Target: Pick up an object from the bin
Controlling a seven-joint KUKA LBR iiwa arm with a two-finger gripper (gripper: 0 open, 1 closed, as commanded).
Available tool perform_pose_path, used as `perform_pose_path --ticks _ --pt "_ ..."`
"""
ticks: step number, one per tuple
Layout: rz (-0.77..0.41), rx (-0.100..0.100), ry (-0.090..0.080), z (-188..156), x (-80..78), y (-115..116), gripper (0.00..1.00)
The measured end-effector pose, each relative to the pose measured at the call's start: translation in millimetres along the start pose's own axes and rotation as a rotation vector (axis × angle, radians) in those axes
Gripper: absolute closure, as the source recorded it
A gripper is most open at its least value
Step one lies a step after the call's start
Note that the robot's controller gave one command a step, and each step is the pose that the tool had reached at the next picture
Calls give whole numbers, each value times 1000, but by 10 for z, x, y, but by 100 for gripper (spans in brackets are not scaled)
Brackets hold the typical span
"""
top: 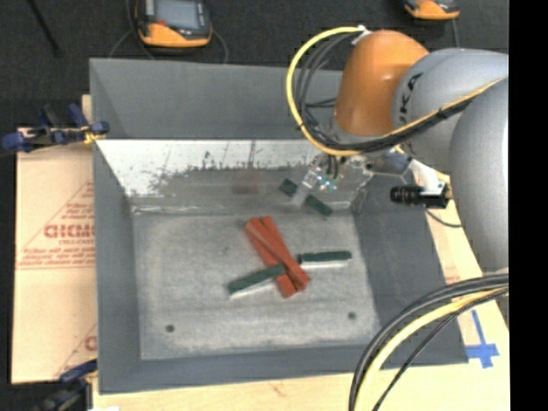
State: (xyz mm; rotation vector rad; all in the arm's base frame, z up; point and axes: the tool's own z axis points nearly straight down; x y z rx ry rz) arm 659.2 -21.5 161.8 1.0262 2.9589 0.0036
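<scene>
My gripper [304,195] hangs at the back right of the bin, close to the rear wall, with its clear fingers at a dark green stick. In front of it and to the left, a pair of red-orange flat bars [272,247] lies slantwise across the middle of the floor. A dark green stick with a white end [325,258] lies to the right of the bars, touching them. A second green and white stick [253,282] pokes out from under the bars to the left. The gripper is above and behind the bars and the other two sticks and touches none.
The arm with its orange cover and yellow cables reaches in over the bin's right rear corner. The sloping grey walls close in on all sides of the small flat floor.
</scene>
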Motion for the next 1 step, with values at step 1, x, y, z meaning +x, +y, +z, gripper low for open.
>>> perform_pose_path --ticks 1 --pt "-4 1 2 -284 -19 6 100"
